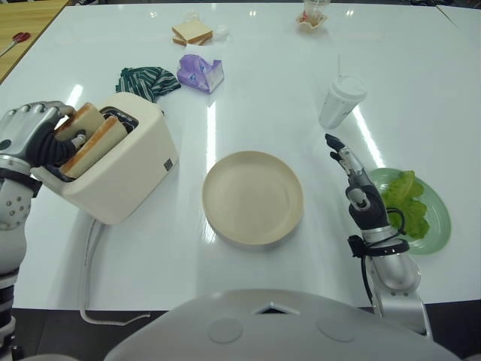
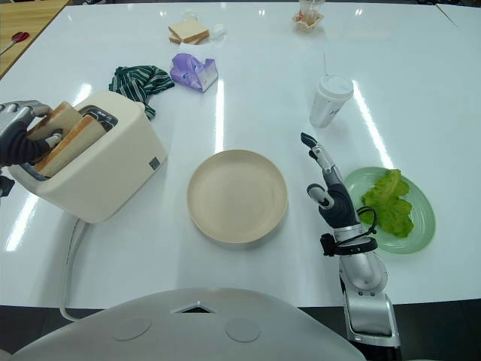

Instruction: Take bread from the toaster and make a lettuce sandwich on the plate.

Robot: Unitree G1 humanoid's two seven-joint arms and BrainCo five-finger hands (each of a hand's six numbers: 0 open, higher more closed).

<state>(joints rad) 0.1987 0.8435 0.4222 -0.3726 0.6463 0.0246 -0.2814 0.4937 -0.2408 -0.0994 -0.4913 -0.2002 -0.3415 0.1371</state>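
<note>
A cream toaster (image 1: 124, 169) stands at the left of the white table with two bread slices sticking out of its slots. My left hand (image 1: 34, 134) is at the toaster's top, fingers curled around the farther bread slice (image 1: 81, 119); the nearer slice (image 1: 96, 145) leans beside it. An empty beige plate (image 1: 253, 197) sits at the table's middle. Lettuce (image 1: 406, 201) lies on a green plate (image 1: 442, 219) at the right. My right hand (image 1: 357, 184) stays open between the two plates, fingers stretched forward and holding nothing.
A white cup with a straw (image 1: 342, 100) stands behind my right hand. Farther back lie a purple tissue pack (image 1: 200, 73), a green striped cloth (image 1: 147, 80) and spare bread slices (image 1: 192, 32). The toaster's cord (image 1: 86, 259) trails to the front edge.
</note>
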